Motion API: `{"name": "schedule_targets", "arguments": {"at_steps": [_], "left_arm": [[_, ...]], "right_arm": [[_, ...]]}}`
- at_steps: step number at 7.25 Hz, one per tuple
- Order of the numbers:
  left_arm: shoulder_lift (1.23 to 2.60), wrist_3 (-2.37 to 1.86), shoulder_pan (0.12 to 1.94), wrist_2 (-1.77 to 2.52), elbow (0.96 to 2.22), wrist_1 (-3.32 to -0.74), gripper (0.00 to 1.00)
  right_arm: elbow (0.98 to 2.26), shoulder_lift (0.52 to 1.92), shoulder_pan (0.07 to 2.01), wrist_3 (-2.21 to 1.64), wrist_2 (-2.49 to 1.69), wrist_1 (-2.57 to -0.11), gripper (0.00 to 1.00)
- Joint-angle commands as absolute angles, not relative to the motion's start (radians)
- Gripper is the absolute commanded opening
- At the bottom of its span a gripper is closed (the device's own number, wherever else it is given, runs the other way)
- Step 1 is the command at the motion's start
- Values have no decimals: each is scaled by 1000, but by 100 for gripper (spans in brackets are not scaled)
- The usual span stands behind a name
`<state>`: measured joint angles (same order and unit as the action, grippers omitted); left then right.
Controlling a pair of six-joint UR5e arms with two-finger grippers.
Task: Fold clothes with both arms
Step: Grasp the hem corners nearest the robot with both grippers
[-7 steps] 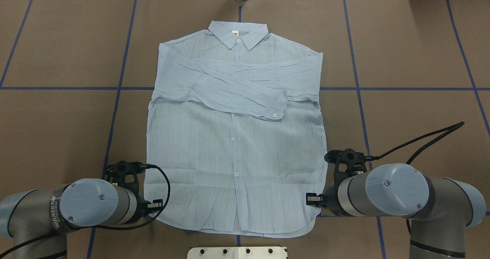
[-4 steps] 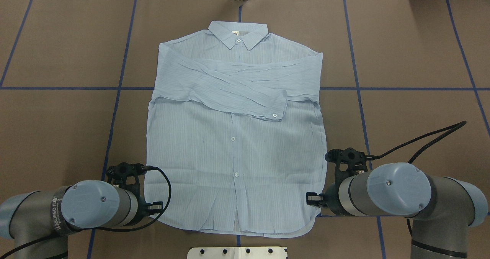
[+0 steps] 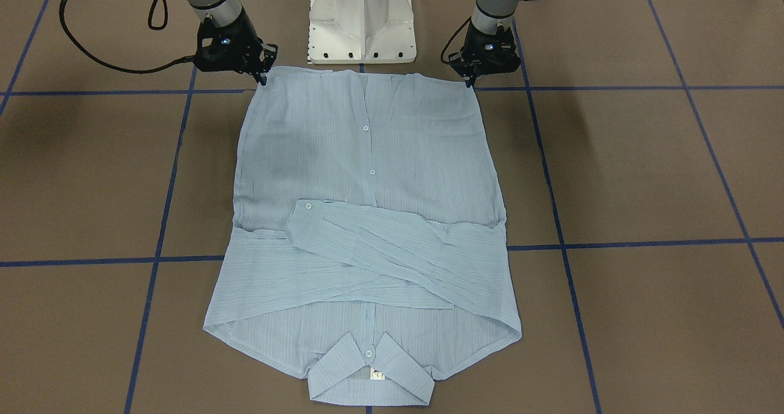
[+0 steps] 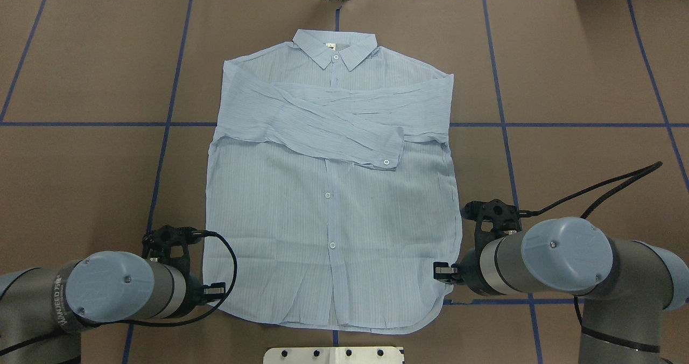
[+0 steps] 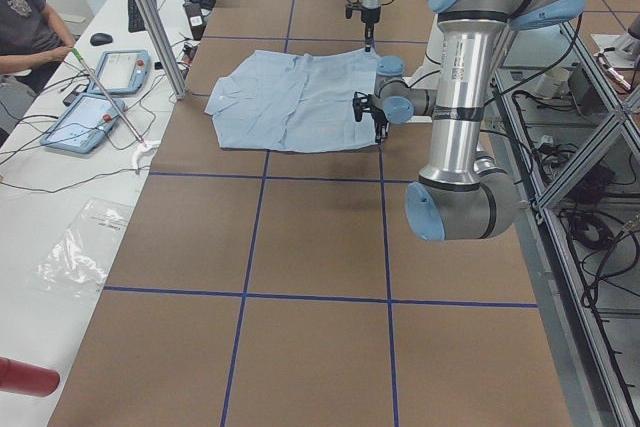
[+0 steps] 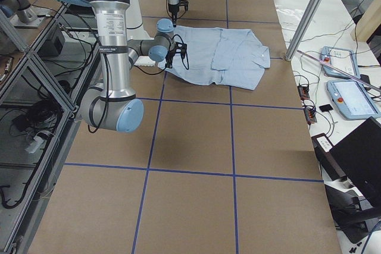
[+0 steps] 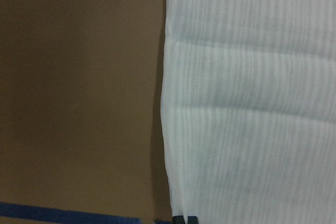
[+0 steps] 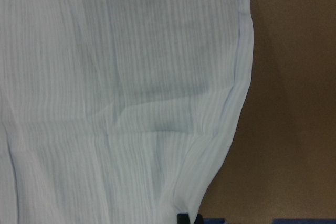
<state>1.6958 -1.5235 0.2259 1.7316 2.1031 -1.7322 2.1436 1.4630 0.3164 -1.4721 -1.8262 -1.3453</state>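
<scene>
A light blue striped shirt (image 4: pixel 328 202) lies flat, buttoned side up, in the middle of a brown counter (image 4: pixel 581 73) marked with blue tape lines. Seen from behind the robot, its collar (image 4: pixel 334 49) points to 12 o'clock and both sleeves (image 4: pixel 344 130) are folded across the chest. The left gripper (image 3: pixel 470 78) is at the hem corner at 7 o'clock and the right gripper (image 3: pixel 263 77) at the corner at 5 o'clock, each with fingers pressed together, pinching the shirt's edge.
</scene>
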Motion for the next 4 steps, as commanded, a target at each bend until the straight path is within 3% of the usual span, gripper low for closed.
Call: {"name": "schedule_targets", "arguments": {"at_steps": [1, 4], "left_arm": [[1678, -1459, 253, 1769, 2125, -1732, 0], [1678, -1416, 284, 1767, 2123, -1733, 0]], "right_arm": [[2143, 1465, 397, -1463, -1903, -1345, 0], [2145, 1463, 423, -1457, -1927, -1344, 0]]}}
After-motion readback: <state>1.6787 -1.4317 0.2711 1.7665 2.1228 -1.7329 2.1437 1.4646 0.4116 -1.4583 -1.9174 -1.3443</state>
